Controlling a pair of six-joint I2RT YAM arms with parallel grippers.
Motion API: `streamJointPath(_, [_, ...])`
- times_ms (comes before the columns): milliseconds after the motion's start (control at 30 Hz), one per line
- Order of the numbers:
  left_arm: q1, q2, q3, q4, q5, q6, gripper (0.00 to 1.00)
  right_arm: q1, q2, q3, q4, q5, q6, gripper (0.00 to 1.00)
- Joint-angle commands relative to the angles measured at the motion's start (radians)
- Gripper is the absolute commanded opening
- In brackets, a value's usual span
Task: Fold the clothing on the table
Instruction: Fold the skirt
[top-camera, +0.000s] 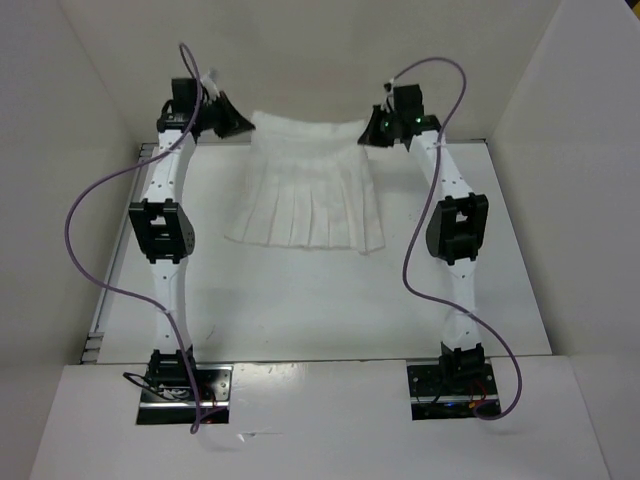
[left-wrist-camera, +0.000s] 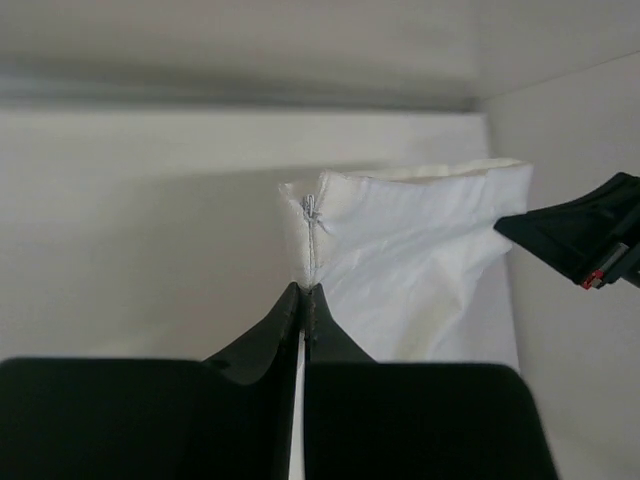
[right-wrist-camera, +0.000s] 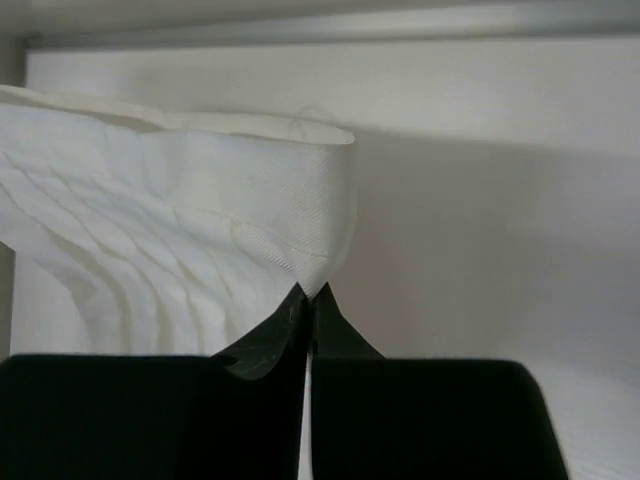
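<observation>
Now the white counter (top-camera: 300, 310) fills the middle of the top view, and the pleated skirt (top-camera: 305, 195) is held up above it by both grippers in the upper centre of the frame. Its waistband (top-camera: 305, 125) sits at the top and its hem (top-camera: 300, 242) hangs toward the middle.

The step in hand looks like a fast swing of the held-up skirt to spread it out before folding. To do it well, both corners should move together and at the same height, with the band kept lightly taut between them so the pleats hang straight instead of bunching. The swing should run straight, and the release should come only once the skirt lies flat. The cloth is thin and each hold is a small pinch, so a jerk or too wide a pull could slip a corner free.

The left arm (top-camera: 165, 215) runs up the left of the frame and bends inward at the top. The right arm (top-camera: 455, 225) mirrors it on the right, and both are stretched nearly full length from their bases at the bottom.

The left gripper (left-wrist-camera: 303, 290) is clamped on the skirt's upper left corner, its jaws pressed together on the side seam just below the waistband. The right gripper (right-wrist-camera: 305, 292) is likewise pinched tight on the opposite corner, which it holds lifted off the counter.
</observation>
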Motion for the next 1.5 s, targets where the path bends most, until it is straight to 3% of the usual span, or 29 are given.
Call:
streamJointPath(0, [0.033, -0.044, 0.280, 0.012, 0.141, -0.063, 0.00, 0.006, -0.068, 0.507, -0.239, 0.117, -0.062, 0.00])
streamJointPath(33, [0.058, -0.076, 0.230, 0.131, 0.162, -0.122, 0.00, 0.006, 0.029, 0.693, -0.311, 0.126, -0.072, 0.00])
streamJointPath(133, [0.082, -0.119, 0.265, 0.147, 0.217, -0.133, 0.00, -0.003, -0.049, 0.703, -0.278, 0.137, -0.072, 0.00])
streamJointPath(200, [0.082, -0.156, 0.252, 0.147, 0.228, -0.120, 0.00, -0.003, -0.074, 0.694, -0.278, 0.137, -0.083, 0.00])
streamJointPath(300, [0.092, -0.166, 0.243, 0.016, 0.225, -0.026, 0.00, -0.012, -0.107, 0.628, -0.321, 0.137, -0.083, 0.00])
streamJointPath(433, [0.092, -0.178, 0.093, -0.050, 0.212, 0.048, 0.00, -0.012, -0.099, 0.527, -0.392, 0.128, -0.094, 0.00])
streamJointPath(500, [0.079, -0.214, -0.086, -0.050, 0.191, 0.086, 0.00, -0.003, -0.077, 0.448, -0.419, 0.118, -0.085, 0.00])
streamJointPath(567, [0.058, -0.306, -0.262, 0.015, 0.191, 0.086, 0.00, 0.030, -0.092, 0.323, -0.432, 0.149, -0.085, 0.00])
streamJointPath(600, [0.058, -0.348, -0.474, 0.116, 0.191, 0.074, 0.00, 0.063, -0.111, 0.265, -0.423, 0.179, -0.085, 0.00])
streamJointPath(700, [0.047, -0.490, -0.774, 0.203, 0.203, 0.074, 0.01, 0.115, -0.236, -0.001, -0.343, 0.223, -0.094, 0.00])
streamJointPath(800, [0.047, -0.596, -0.915, 0.203, 0.203, 0.104, 0.03, 0.164, -0.377, -0.324, -0.301, 0.214, -0.083, 0.00])
streamJointPath(967, [0.038, -0.730, -1.123, 0.181, 0.203, 0.152, 0.04, 0.189, -0.551, -0.662, -0.268, 0.169, -0.028, 0.00])
streamJointPath(1100, [0.007, -0.742, -1.174, 0.143, 0.197, 0.192, 0.04, 0.189, -0.652, -0.894, -0.229, 0.086, 0.027, 0.00])
streamJointPath(1200, [-0.005, -0.742, -1.174, 0.099, 0.188, 0.204, 0.05, 0.199, -0.683, -0.955, -0.229, 0.049, 0.037, 0.00])
streamJointPath(1467, [-0.045, -0.712, -1.113, 0.080, 0.113, 0.197, 0.07, 0.189, -0.772, -0.950, -0.263, 0.173, 0.055, 0.00])
